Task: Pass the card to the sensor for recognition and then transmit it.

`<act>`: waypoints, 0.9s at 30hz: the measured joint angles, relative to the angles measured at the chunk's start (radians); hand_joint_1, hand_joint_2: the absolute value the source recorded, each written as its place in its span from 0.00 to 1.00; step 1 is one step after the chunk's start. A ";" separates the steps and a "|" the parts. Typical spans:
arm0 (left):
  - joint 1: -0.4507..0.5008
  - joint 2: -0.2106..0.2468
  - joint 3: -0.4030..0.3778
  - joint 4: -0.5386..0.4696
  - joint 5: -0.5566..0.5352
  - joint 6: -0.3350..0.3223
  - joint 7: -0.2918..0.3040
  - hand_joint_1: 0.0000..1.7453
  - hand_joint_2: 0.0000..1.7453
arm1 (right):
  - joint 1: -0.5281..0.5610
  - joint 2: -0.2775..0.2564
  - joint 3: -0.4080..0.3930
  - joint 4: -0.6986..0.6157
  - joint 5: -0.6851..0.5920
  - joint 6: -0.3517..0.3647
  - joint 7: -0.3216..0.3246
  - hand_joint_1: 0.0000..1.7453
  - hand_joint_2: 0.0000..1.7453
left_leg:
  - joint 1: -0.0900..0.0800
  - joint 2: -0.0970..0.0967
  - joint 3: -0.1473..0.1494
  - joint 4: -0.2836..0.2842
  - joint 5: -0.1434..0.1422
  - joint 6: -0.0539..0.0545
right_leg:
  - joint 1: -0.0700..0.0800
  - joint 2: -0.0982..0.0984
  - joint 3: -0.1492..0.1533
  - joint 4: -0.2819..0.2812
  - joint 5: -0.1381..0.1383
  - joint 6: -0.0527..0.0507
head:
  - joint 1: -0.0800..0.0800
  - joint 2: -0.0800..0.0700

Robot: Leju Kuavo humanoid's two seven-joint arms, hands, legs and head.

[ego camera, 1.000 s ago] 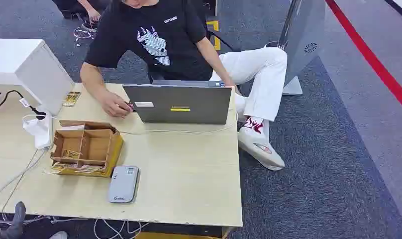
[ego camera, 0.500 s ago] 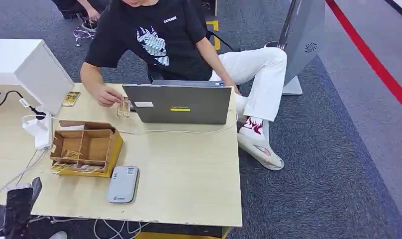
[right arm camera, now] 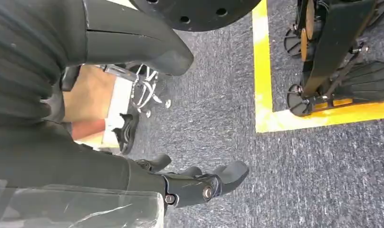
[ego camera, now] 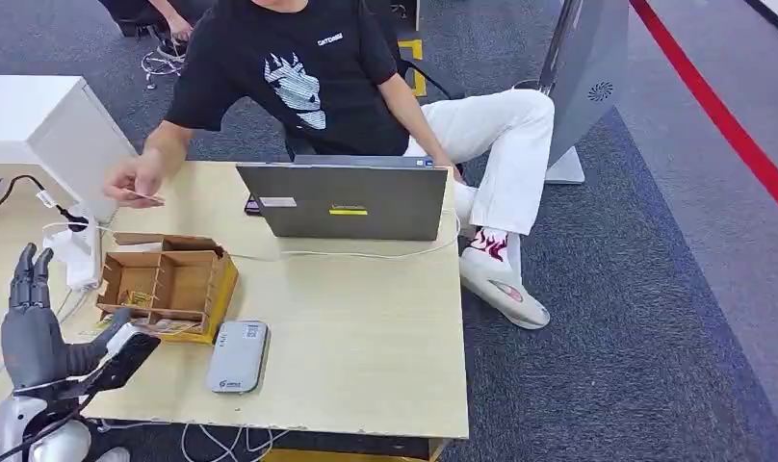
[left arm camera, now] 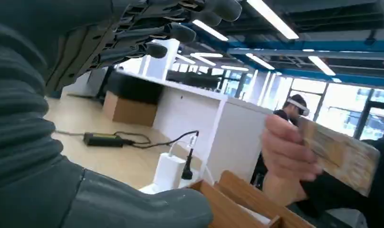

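A person's hand (ego camera: 135,179) holds the card (ego camera: 146,197) above the counter (ego camera: 366,318), well apart at about one o'clock from the robot's left hand (ego camera: 31,322), raised with fingers spread and empty; the right hand (right arm camera: 199,183) hangs empty, fingers loosely apart.

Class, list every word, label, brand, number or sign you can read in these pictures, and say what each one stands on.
Nothing can be read with certainty.
Small white print on the person's black T-shirt: too small to read.
Yellow sticker and white label on the grey laptop lid: blurred.
Markings on the grey flat card reader: too small.
Printed card in the person's hand: blurred.
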 joint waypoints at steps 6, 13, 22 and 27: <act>-0.024 0.082 -0.121 -0.005 -0.159 0.050 0.062 0.00 1.00 | 0.000 0.001 -0.011 0.000 0.018 0.003 0.002 0.00 1.00 | 0.000 0.000 0.000 0.000 0.000 0.000 | 0.000 0.000 0.000 0.000 0.000 0.000 | 0.000 0.000; -0.061 0.153 -0.268 -0.005 -0.331 0.118 0.148 0.00 1.00 | 0.000 0.005 -0.026 0.000 0.044 0.011 0.007 0.00 1.00 | 0.000 0.000 0.000 0.000 0.000 0.000 | 0.000 0.000 0.000 0.000 0.000 0.000 | 0.000 0.000; -0.089 0.187 -0.356 0.007 -0.467 0.192 0.219 1.00 1.00 | 0.000 0.008 -0.043 0.000 0.086 0.014 0.021 0.00 1.00 | 0.000 0.000 0.000 0.000 0.000 0.000 | 0.000 0.000 0.000 0.000 0.000 0.000 | 0.000 0.000; -0.090 0.187 -0.357 0.021 -0.466 0.193 0.206 1.00 1.00 | 0.000 0.008 -0.050 0.000 0.091 0.014 0.021 0.00 1.00 | 0.000 0.000 0.000 0.000 0.000 0.000 | 0.000 0.000 0.000 0.000 0.000 0.000 | 0.000 0.000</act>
